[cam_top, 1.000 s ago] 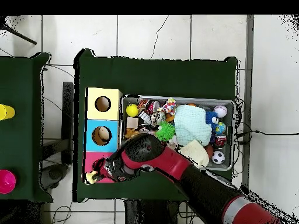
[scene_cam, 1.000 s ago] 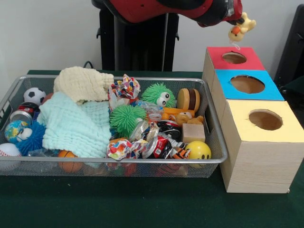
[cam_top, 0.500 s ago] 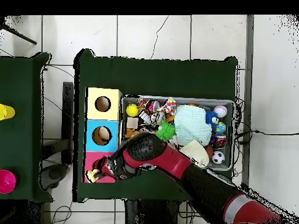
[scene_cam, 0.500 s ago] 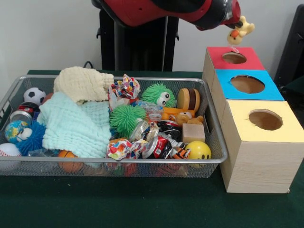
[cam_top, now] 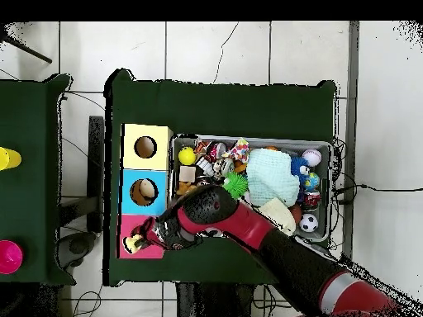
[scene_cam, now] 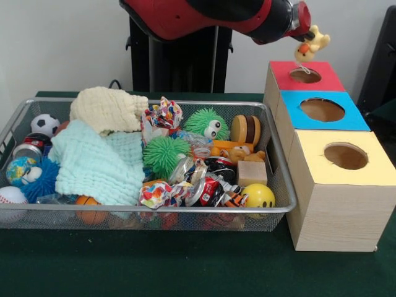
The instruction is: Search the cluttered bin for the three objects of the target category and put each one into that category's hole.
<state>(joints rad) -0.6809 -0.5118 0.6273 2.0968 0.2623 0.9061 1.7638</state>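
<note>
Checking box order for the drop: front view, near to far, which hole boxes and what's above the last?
Yellow box → blue box → red box, with the duck toy held just above its hole.

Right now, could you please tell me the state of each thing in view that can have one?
gripper: shut on duck toy, above the red box.
duck toy: held in the air over the red hole.
red box: hole open.
blue box: hole open.
yellow box: hole open.
wire bin: full of clutter.
</note>
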